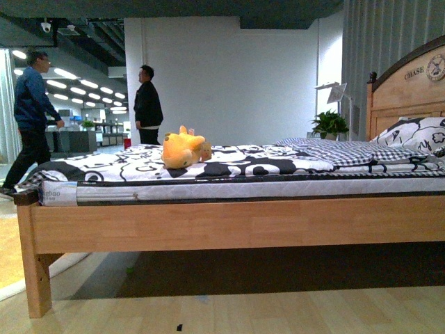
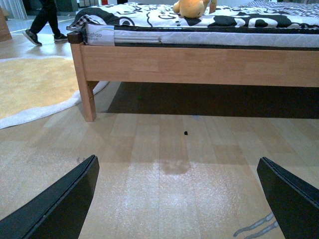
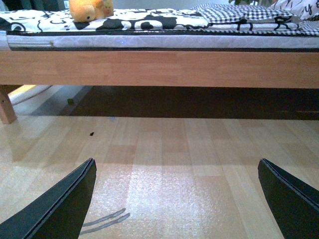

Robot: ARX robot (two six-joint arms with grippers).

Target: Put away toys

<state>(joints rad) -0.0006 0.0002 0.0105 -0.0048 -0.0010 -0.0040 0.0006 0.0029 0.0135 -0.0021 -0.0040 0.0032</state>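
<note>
1 soft orange-yellow plush toy (image 1: 184,149)

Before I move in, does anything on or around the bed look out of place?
Only the orange plush toy, lying on its side on the patterned bedspread toward the foot of the bed. Nothing else stands out.

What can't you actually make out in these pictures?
- Orange-yellow plush toy: face too small and blurred in the front view; the picture's edge crops it in the left wrist view.
- Under the wooden bed frame: lost in shadow, every view.
- Headboard emblem: cut by the front view's right edge.
- Left gripper, right gripper: open, only fingers show, rest out of frame.
</note>
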